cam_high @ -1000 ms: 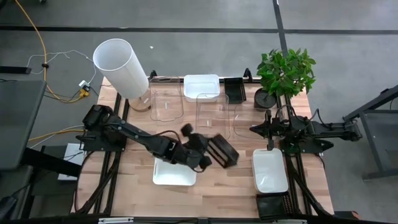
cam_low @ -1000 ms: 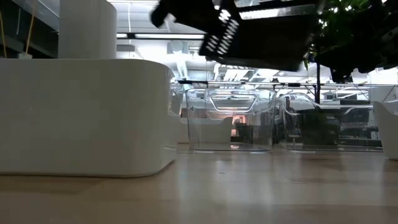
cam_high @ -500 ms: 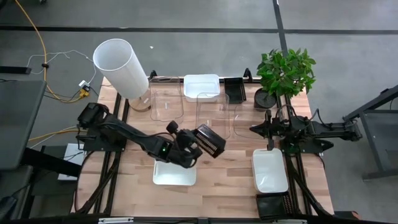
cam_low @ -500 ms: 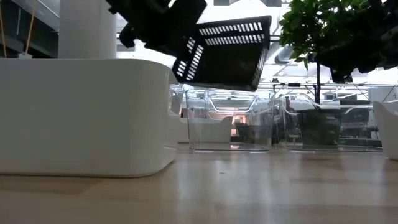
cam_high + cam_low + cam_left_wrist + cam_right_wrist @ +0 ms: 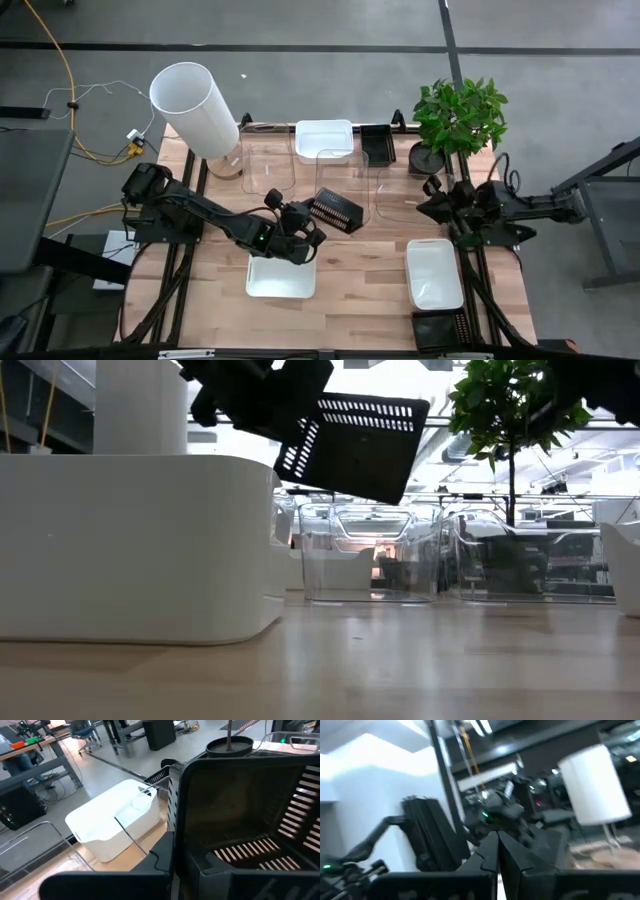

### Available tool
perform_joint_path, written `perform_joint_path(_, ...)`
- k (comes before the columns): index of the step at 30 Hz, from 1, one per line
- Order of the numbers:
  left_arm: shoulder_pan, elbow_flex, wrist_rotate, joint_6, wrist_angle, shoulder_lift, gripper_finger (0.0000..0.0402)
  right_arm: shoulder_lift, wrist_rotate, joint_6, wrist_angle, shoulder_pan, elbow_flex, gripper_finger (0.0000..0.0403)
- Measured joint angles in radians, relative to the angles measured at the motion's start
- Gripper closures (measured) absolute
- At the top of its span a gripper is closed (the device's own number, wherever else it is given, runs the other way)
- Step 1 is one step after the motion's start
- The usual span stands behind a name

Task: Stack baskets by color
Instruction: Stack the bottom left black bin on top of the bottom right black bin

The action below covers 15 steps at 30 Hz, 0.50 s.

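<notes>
Black slotted plastic marks the basket (image 5: pixel 336 211) that the left gripper (image 5: pixel 305 222) holds clear of the table near its middle, the fingers clamped on one end wall so that the basket hangs tilted, its open side turned partly sideways in the low view (image 5: pixel 350 445). It hangs above the near edge of the middle clear basket (image 5: pixel 340 180) and just beyond the white basket (image 5: pixel 281 278) that lies on the wood below the left arm. From the left wrist the held basket (image 5: pixel 240 830) fills most of the view's right half, with another white basket (image 5: pixel 116 824) standing at the table's far edge beyond it. A second clear basket (image 5: pixel 266 168) stands near the big white cylinder (image 5: pixel 195 108), and a third (image 5: pixel 398 190) stands beside the potted plant (image 5: pixel 458 120). Another black basket (image 5: pixel 377 145) sits at the far edge, and one more (image 5: pixel 441 330) at the near right corner, beside a third white basket (image 5: pixel 434 273). The right gripper (image 5: pixel 432 197) is raised over the table's right side, its fingers pressed together on nothing.
</notes>
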Motion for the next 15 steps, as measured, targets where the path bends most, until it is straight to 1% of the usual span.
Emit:
perform_joint_path(4,0.007,0.000,-0.001,0.000,0.004,0.000,0.0401,0.133,-0.001,-0.068,0.136,0.081,0.000,0.0402)
perform_joint_path(13,0.015,0.000,-0.001,0.000,0.005,0.001,0.0401,0.489,0.036,-0.221,0.493,0.261,0.001,0.0402)
perform_joint_path(15,0.015,0.000,-0.001,0.000,0.005,0.001,0.0401,0.549,0.084,-0.220,0.540,0.290,0.001,0.0402)
